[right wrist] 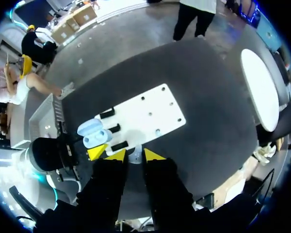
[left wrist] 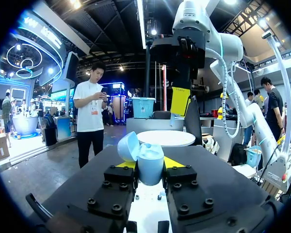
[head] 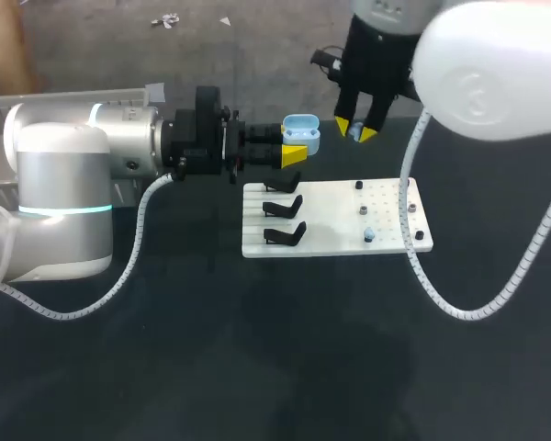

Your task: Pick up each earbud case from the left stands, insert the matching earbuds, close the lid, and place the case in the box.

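Observation:
My left gripper (head: 294, 147) is shut on a light blue earbud case (head: 301, 131), held upright with its lid open above the far left corner of the white board (head: 335, 216). In the left wrist view the case (left wrist: 150, 164) sits between the fingers, lid (left wrist: 128, 145) tipped back. My right gripper (head: 358, 130) hangs just right of the case, shut on a small pale earbud (right wrist: 135, 154). From the right wrist view the open case (right wrist: 94, 133) lies ahead and to the side of my right gripper (right wrist: 132, 154). Another pale blue earbud (head: 369, 235) rests on the board.
Three black stands (head: 283, 208) line the board's left side, all without cases. Dark pegs (head: 362, 210) dot its right side. A grey tray (head: 73, 97) sits at the far left behind my left arm. Dark tabletop lies in front of the board.

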Tool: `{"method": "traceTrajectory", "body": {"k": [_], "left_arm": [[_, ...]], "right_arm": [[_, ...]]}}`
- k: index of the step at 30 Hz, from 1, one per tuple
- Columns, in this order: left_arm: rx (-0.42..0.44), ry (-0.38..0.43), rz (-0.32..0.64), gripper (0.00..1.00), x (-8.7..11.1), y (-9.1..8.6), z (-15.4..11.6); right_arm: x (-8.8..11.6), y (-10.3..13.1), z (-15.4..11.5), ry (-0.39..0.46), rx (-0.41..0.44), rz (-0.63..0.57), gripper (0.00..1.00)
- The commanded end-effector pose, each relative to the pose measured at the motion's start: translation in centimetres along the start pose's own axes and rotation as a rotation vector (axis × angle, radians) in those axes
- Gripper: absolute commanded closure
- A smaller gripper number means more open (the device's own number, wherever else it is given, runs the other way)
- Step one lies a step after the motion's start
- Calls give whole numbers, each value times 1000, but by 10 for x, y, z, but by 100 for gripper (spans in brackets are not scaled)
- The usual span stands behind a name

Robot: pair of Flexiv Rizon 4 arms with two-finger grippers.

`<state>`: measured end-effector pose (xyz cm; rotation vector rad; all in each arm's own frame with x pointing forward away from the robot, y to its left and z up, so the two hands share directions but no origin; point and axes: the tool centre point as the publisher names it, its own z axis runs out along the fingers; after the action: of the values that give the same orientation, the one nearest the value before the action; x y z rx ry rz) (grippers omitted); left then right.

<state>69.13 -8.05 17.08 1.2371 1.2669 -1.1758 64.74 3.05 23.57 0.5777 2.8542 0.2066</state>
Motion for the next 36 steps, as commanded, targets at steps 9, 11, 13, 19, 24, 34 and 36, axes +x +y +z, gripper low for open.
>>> {"method": "traceTrajectory", "body": {"k": [9,11,13,19,24,34,36], "left_arm": [[-5,-6,4,100,1,-1,0],[-5,-6,4,100,1,-1,0],[-5,-6,4,100,1,-1,0],[-5,-6,4,100,1,-1,0],[-5,-6,4,100,1,-1,0],[-5,-6,4,100,1,-1,0],[-5,-6,4,100,1,-1,0]], "right_arm": [[-8,28,3,42,80,-49,100],[-7,30,4,38,78,-53,100],[-5,33,6,35,84,-62,100],[-3,39,8,25,87,-79,100],[-2,44,10,10,90,-85,100],[-3,52,14,-22,83,-74,100],[-3,54,15,-29,76,-62,100]]}}
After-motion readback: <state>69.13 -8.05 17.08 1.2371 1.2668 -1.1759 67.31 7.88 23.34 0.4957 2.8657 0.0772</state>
